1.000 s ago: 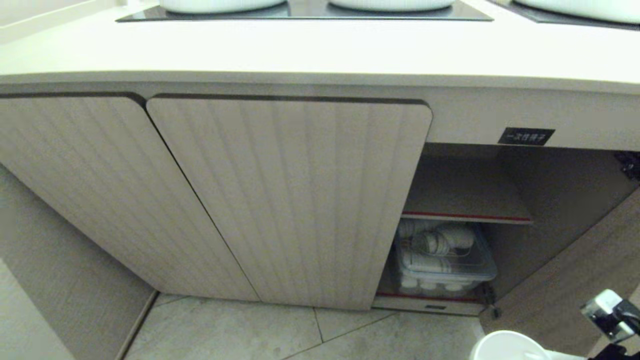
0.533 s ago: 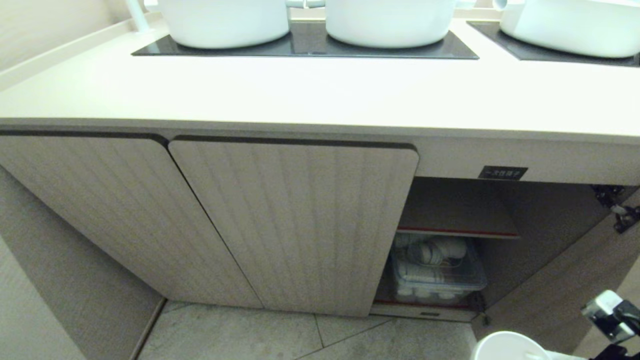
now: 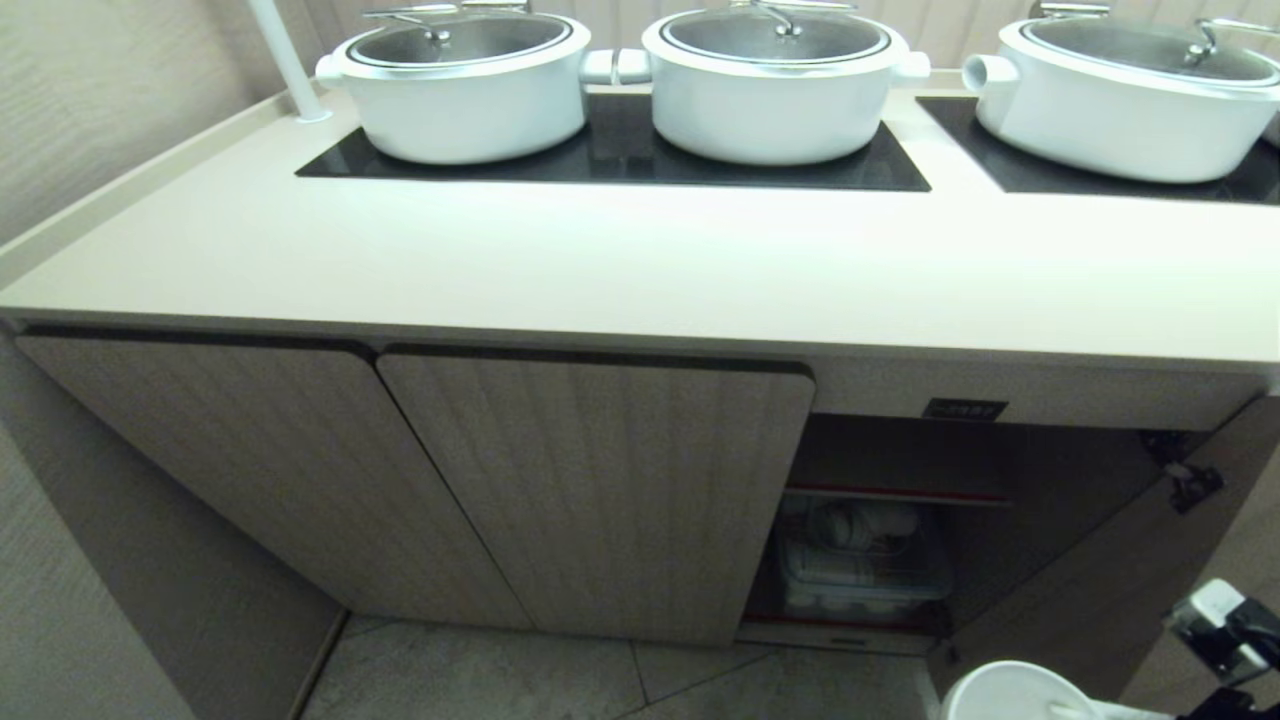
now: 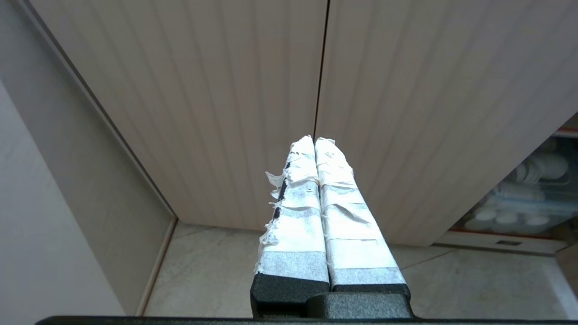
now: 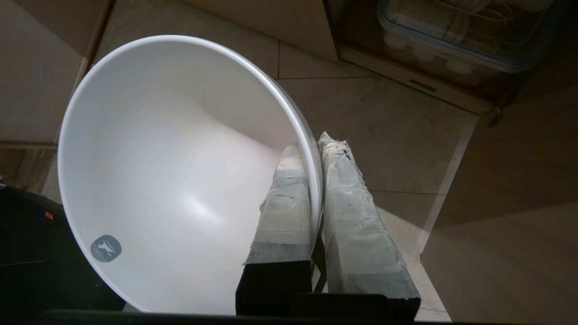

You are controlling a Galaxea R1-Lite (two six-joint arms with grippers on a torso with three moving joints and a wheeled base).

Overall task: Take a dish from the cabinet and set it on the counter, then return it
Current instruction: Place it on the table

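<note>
The right claw (image 5: 314, 149) is clamped on the rim of the dish (image 5: 171, 180), one finger inside the wall and one outside. The dish hangs low at the near right, above the floor (image 3: 600, 680), before the open part of the cabinet (image 3: 600, 490). The surface (image 3: 640, 270) is farther and higher. The left claw (image 4: 314, 141) has its fingers together, facing the closed doors.

Glossy white ceramic dish (image 5: 171, 180); matt wood-grain cabinet (image 3: 600, 490) doors; smooth cream counter (image 3: 620, 270); glass-lidded pots (image 3: 770, 85)
</note>
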